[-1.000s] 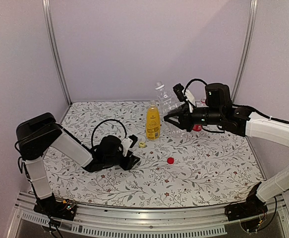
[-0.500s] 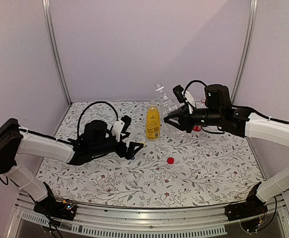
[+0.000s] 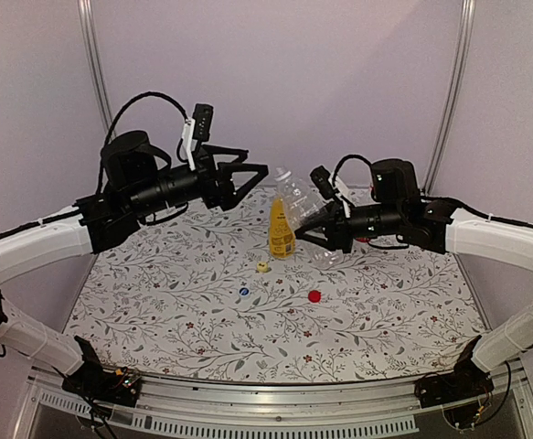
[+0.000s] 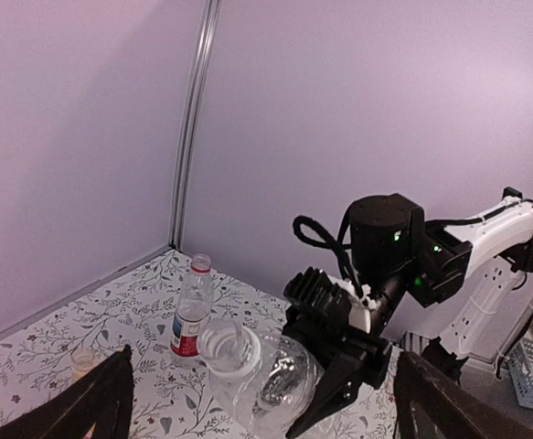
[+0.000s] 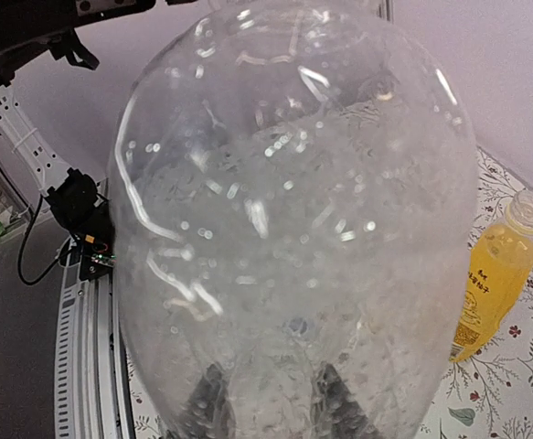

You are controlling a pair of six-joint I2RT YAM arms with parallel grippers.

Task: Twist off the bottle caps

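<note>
My left hand (image 3: 255, 180) hangs wide open above the tabletop (image 3: 156, 311). My right hand (image 3: 312, 224) grips the tilted, uncapped clear bottle (image 3: 295, 192). The yellow cap (image 3: 262, 267), blue cap (image 3: 244, 292) and red cap (image 3: 314, 295) lie near the tabletop's centre.

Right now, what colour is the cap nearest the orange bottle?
Yellow; that cap shows best in the top view.

The table (image 3: 193, 320) is covered in a floral print and enclosed by plain lilac walls (image 3: 275, 82) joined at metal posts (image 3: 99, 101).
</note>
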